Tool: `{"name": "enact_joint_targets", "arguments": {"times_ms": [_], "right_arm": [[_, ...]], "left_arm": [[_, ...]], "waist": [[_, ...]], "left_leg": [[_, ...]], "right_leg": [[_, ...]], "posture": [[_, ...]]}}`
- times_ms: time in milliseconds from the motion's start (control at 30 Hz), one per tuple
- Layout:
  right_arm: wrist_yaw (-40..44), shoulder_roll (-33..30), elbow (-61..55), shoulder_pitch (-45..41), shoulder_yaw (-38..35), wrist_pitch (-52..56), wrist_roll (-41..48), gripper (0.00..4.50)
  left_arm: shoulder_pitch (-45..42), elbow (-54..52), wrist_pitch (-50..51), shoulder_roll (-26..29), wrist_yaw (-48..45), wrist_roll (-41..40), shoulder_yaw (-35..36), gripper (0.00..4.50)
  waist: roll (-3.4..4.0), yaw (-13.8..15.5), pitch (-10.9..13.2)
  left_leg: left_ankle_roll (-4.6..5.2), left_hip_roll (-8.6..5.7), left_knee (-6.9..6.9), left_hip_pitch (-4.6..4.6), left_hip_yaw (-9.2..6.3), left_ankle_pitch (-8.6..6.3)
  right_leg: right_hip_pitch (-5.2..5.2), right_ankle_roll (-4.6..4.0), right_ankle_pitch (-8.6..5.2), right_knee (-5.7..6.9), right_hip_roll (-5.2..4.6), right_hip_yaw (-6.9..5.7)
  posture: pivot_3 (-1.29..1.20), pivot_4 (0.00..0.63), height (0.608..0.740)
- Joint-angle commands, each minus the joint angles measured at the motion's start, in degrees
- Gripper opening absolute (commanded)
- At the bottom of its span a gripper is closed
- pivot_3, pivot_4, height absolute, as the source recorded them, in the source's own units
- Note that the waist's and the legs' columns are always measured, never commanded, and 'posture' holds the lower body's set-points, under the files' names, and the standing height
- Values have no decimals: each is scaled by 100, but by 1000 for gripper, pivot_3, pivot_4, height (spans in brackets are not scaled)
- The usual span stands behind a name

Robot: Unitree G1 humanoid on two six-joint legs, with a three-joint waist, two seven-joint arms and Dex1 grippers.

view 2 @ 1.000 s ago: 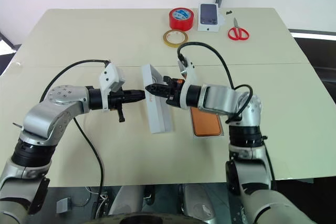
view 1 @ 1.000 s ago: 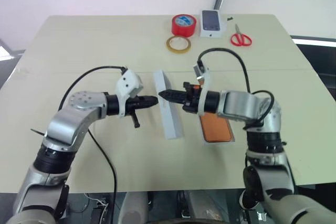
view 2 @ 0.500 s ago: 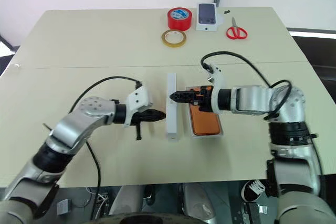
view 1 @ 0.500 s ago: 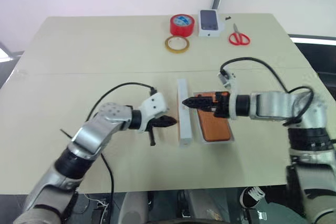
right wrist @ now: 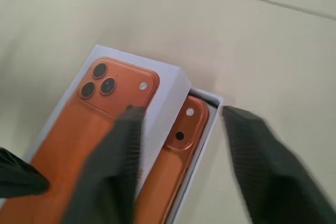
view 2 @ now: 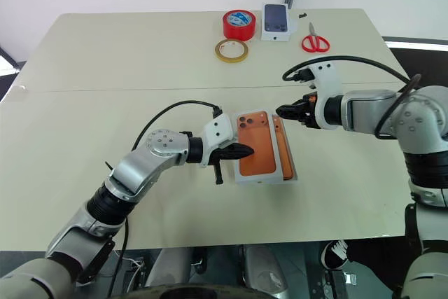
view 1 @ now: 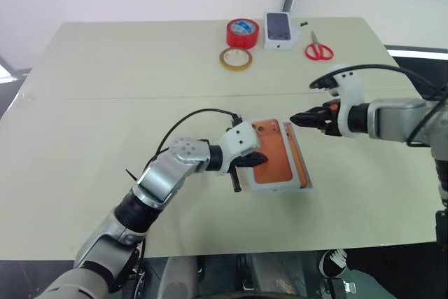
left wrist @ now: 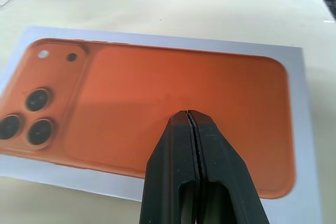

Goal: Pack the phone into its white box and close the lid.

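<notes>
On the table's (view 1: 105,68) front half: white box (right wrist: 211,124) holding the phone (right wrist: 173,161), lid (left wrist: 157,98) with orange phone artwork half over it. Left gripper (left wrist: 191,121) pinched shut on lid; right gripper (right wrist: 178,150) parted, empty.

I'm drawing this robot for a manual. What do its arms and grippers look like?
Both arms are silver-grey metal with rounded joint housings and black bands. Each wrist carries a white plastic block with a black cable looping back along the arm. The left gripper and right gripper each end in two tapered black fingers; the right shows a small orange part behind them.
</notes>
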Motion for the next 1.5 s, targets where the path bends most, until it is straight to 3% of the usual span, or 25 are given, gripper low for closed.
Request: {"name": "enact_joint_targets", "arguments": {"times_ms": [33,67,333,500,667,833,1033,1500], "right_arm": [[871,-486,-748,145,556,-709,-1292,472],[1157,-700,-988,256,848,-1015,-1775,65],[2378,-995,-1292,757,1493,-1972,-3584,65],[2835,-870,-1230,889,1419,-2114,-4080,65],[3273,-809,-1340,976,1351,-2286,-4389,65],[3548,-845,-1629,1159,1140,-2260,-4498,65],[3787,-903,-1837,1376,894,-2250,-4670,65],[4143,-956,-2016,1761,662,-2291,-5078,65]], "left_arm": [[-100,-94,81,9,254,-104,592,0],[-100,-102,206,100,335,-86,742,0],[63,-306,1148,1137,484,351,599,0],[148,-562,1270,1265,126,301,63,0],[-39,-205,1101,791,149,536,-543,0],[-239,64,954,-22,419,438,-258,0],[-326,193,606,-435,431,417,-184,0],[-371,137,565,-295,42,482,-368,0]], "waist": [[0,6,0],[0,12,0],[1,-8,0],[2,25,0],[6,55,-3],[6,124,-3],[7,117,-4],[8,120,-4]], "left_leg": [[0,0,2,-2,-1,0],[0,-1,4,-3,-2,0],[-4,0,9,0,-5,2],[-8,-1,15,-3,-8,5],[-6,-5,17,-1,-7,4],[-3,-5,21,-2,-6,2],[-2,-5,22,-3,-6,1],[-3,-5,22,-2,-5,1]], "right_leg": [[0,0,0,0,-1,0],[0,0,0,0,-2,0],[0,0,0,6,-2,0],[3,0,0,4,-5,-4],[8,0,0,3,-7,-3],[9,0,0,1,-7,-3],[9,0,0,2,-5,-3],[10,1,0,2,-4,-2]], "posture": [[0,150,740],[0,150,740],[0,150,740],[0,150,740],[0,150,740],[0,150,740],[0,150,740],[0,150,740]]}}
